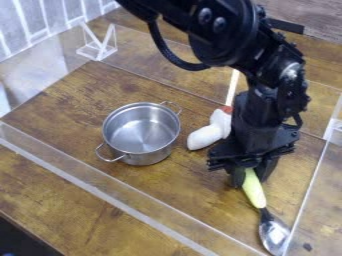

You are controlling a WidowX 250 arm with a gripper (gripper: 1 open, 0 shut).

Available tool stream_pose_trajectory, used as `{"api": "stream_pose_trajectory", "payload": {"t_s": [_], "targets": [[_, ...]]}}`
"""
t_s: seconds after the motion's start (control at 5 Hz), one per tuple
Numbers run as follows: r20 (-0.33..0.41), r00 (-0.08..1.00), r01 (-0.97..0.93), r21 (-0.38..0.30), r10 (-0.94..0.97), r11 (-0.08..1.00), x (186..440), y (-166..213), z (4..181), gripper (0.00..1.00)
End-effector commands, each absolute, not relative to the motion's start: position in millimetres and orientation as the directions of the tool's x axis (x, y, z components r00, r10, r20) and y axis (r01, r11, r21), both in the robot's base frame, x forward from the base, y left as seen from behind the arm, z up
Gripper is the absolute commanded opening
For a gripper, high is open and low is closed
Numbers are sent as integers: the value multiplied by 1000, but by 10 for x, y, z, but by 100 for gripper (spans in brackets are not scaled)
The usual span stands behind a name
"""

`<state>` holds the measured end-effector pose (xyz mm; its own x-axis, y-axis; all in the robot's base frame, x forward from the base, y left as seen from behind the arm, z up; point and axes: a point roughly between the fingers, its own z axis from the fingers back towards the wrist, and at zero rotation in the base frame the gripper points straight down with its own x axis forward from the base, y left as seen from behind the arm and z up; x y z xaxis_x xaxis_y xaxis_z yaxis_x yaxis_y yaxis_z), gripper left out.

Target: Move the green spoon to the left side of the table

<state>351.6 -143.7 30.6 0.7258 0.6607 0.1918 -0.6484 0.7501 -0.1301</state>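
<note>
The green spoon [255, 189] lies at the table's [80, 190] front right, its yellow-green handle pointing up-left and its shiny metal bowl [274, 238] near the front right corner. My gripper [245, 168] comes down from above and is shut on the upper end of the handle. The black arm hides the tip of the handle. I cannot tell whether the spoon's bowl touches the wood.
A steel pot [140, 133] with two side handles stands left of centre. A white toy mushroom stem [206, 135] lies between the pot and my gripper. Clear acrylic walls [120, 205] border the table, close to the spoon on the right.
</note>
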Motion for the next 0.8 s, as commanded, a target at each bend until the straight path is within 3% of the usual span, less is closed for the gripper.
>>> {"api": "stream_pose_trajectory", "payload": {"t_s": [0.0, 0.6], "targets": [[200, 751, -602, -183, 629, 777, 3675, -1429, 499, 0], [187, 823, -506, -191, 537, 841, 3697, -1423, 493, 0]]}}
